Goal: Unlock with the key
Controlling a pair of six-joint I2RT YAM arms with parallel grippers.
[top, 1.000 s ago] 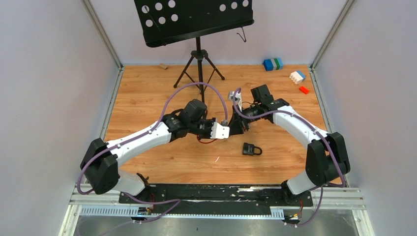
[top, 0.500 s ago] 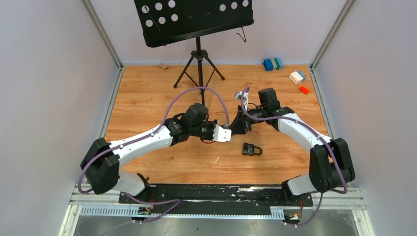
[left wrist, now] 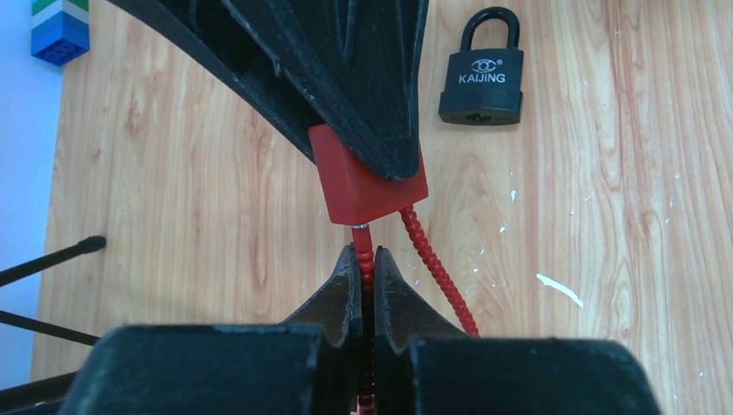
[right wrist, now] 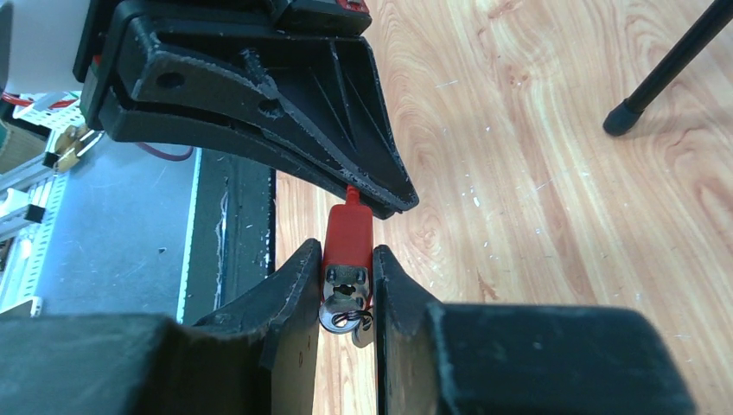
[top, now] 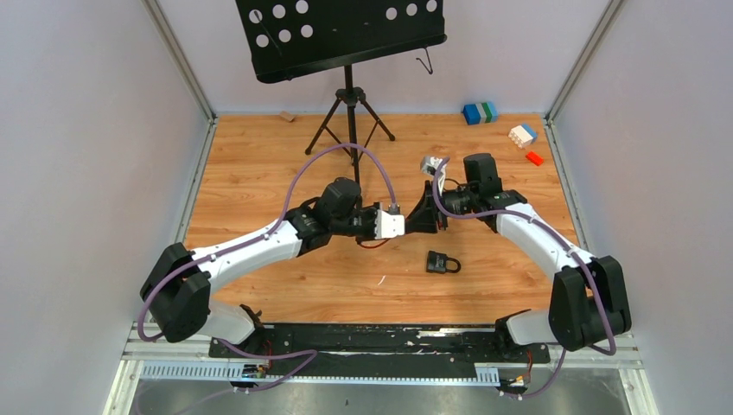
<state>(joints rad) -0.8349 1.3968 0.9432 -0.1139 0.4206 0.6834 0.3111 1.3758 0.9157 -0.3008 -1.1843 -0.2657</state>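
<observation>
I worked in mid-air above the wooden table [top: 259, 173]. The black KAIJING padlock [left wrist: 481, 82] lay apart on the boards, untouched. My right gripper [right wrist: 344, 259] was clenched on the red lock body [right wrist: 347, 229], and my left gripper [left wrist: 365, 264] was pinched tight on its ribbed red cable [left wrist: 362, 239]. What looked like the key [right wrist: 343, 313] sat at the body's end. I judged a steady counter-hold best, with a straight pull along the cable and no twisting.

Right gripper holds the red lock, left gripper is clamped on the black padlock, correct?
No: the left gripper is shut on the red cable, not the padlock, which lies on the table, as the left wrist view shows. The right gripper does hold the red lock.
</observation>
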